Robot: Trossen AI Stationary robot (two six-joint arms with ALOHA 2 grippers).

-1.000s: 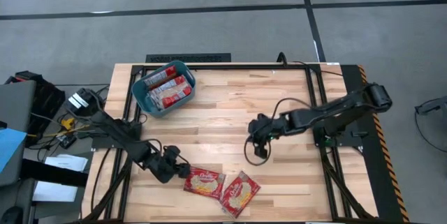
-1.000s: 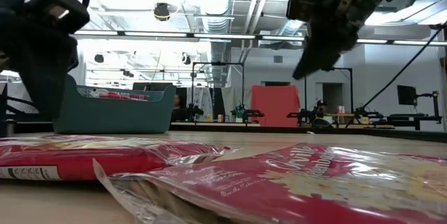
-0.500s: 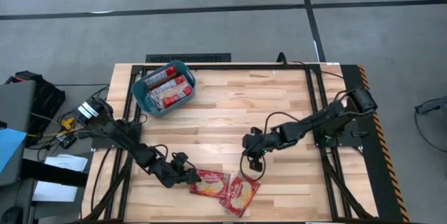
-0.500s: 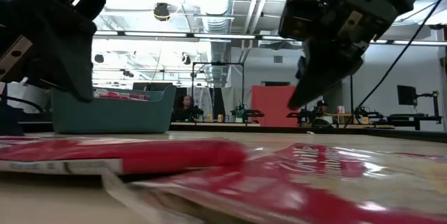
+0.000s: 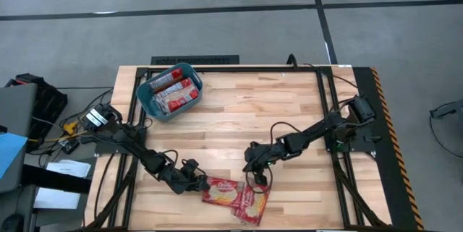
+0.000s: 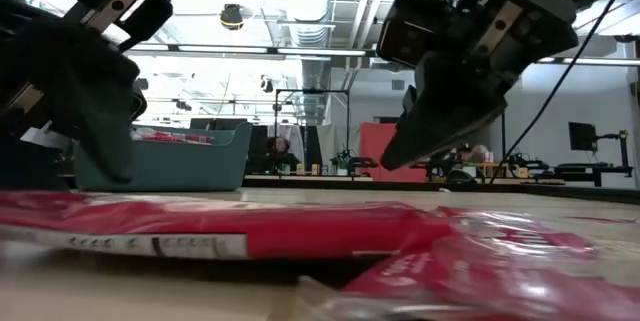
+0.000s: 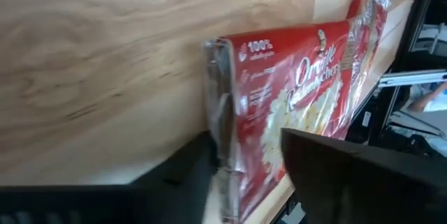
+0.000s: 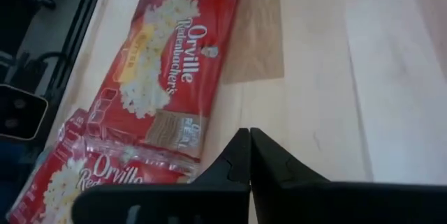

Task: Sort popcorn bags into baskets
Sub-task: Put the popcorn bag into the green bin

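My left gripper point(image 7: 244, 161) sits right at the short end of one popcorn bag point(image 5: 221, 190), fingers apart around its edge. The second bag point(image 5: 249, 202) lies beside it. My right gripper point(image 8: 248, 165), fingers together, hovers close. The teal bin point(image 5: 169, 91) is far away.

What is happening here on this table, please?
A two-armed robot is sorting popcorn bags into a teal bin, which already holds several. Two bags lie near the table's front edge. The left gripper has its jaws open around the edge of one bag. The right gripper, jaws shut, is just above the other bag, which partly overlaps the first.
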